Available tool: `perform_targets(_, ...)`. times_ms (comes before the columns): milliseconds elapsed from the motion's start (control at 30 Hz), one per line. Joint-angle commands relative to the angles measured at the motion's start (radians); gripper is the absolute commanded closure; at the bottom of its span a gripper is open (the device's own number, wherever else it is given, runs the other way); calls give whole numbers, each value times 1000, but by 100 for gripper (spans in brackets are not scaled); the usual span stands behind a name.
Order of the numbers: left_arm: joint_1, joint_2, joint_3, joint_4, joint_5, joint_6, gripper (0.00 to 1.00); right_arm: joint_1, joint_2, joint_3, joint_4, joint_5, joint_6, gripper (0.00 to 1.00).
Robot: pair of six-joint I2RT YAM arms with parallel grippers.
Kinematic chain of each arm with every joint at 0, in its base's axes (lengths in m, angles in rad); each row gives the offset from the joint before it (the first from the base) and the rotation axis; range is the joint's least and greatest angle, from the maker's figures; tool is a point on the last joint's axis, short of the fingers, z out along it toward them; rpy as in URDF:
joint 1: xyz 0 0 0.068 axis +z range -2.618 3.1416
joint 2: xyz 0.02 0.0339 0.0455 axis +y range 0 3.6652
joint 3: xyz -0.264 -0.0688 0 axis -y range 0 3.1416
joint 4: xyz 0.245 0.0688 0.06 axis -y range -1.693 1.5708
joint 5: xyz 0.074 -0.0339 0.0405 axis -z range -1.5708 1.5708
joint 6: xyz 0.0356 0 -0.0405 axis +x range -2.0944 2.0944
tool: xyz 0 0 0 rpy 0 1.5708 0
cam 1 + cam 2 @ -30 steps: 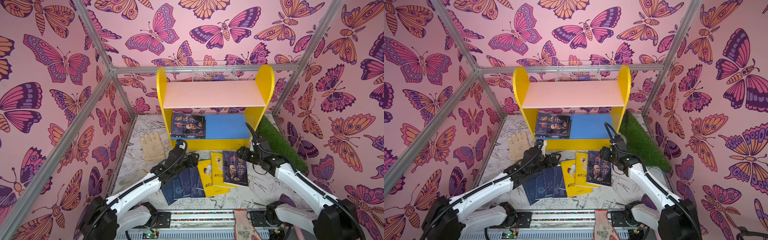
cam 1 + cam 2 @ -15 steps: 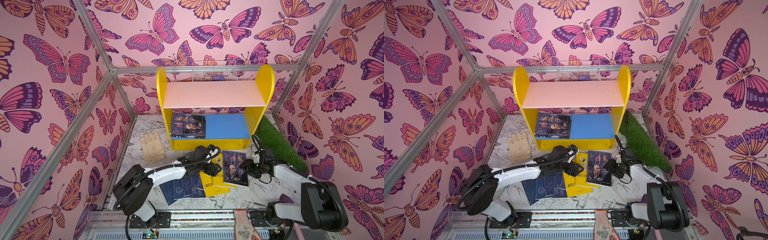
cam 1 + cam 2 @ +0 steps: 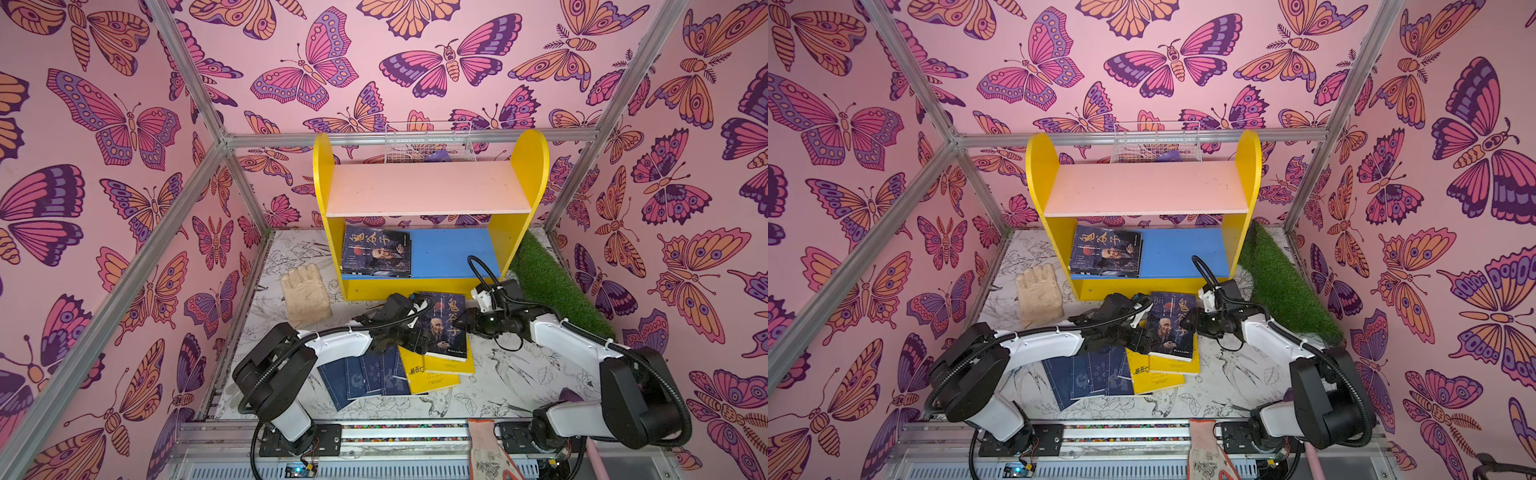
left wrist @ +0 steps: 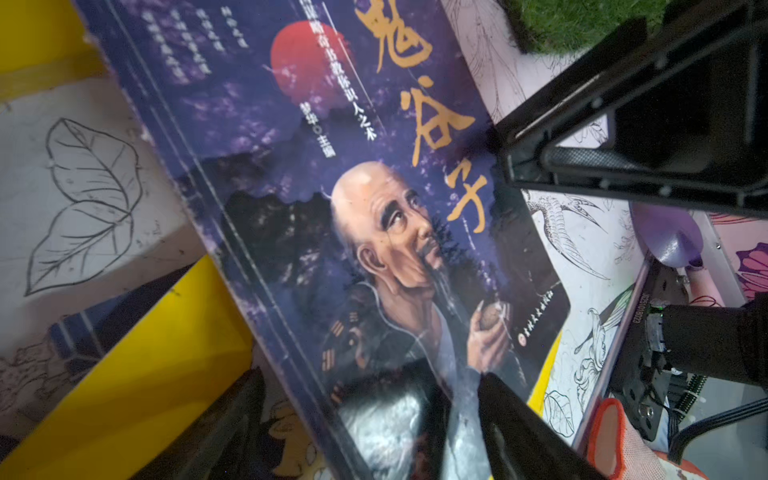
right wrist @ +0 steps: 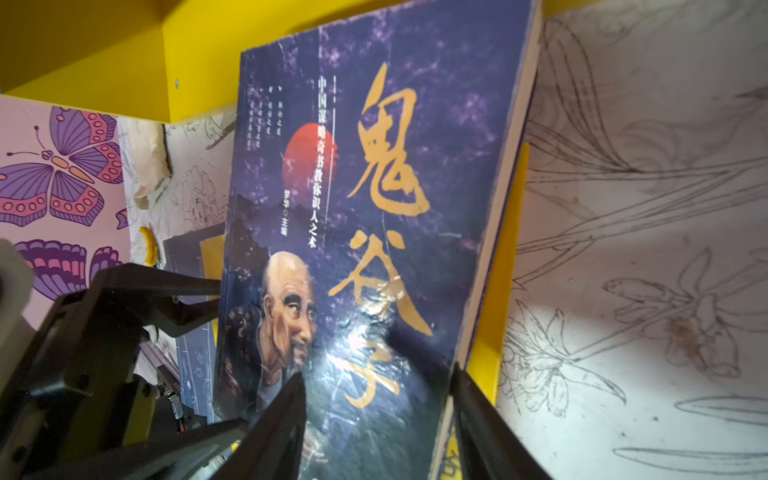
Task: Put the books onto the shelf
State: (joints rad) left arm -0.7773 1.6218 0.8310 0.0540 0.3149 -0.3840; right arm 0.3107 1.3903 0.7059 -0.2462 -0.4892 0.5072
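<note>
The left hand (image 3: 417,334), fingers wide apart, straddles the left edge of a dark portrait-cover book (image 3: 448,322) lying over yellow books (image 3: 440,370) on the table (image 3: 498,374), just before the shelf (image 3: 528,166). The right hand (image 3: 468,322) brackets its right edge, fingers apart; whether it grips cannot be told.

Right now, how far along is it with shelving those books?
Early on. Done: a dark book, perhaps a small stack, lies on the blue lower board of the shelf. In hand: the left tool and right tool straddle opposite edges of a matching book atop the floor pile; a firm grip isn't clear. Left: that book, the yellow books, the navy books.
</note>
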Motion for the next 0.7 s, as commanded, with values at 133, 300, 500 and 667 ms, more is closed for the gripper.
perform_targets(133, 29, 11, -48, 42, 67, -33, 25, 35, 44, 49, -35, -23, -67, 44)
perform_targets(300, 30, 39, -26, 36, 134, -19, 33, 68, 83, 87, -59, -25, -89, 44)
perform_targets(500, 29, 34, -9, 30, 162, -6, 63, 100, 95, 113, -85, -5, -110, 44)
perform_targets(667, 17, -15, -23, 32, 150, 13, 100, 109, 80, 111, -87, 15, -110, 44)
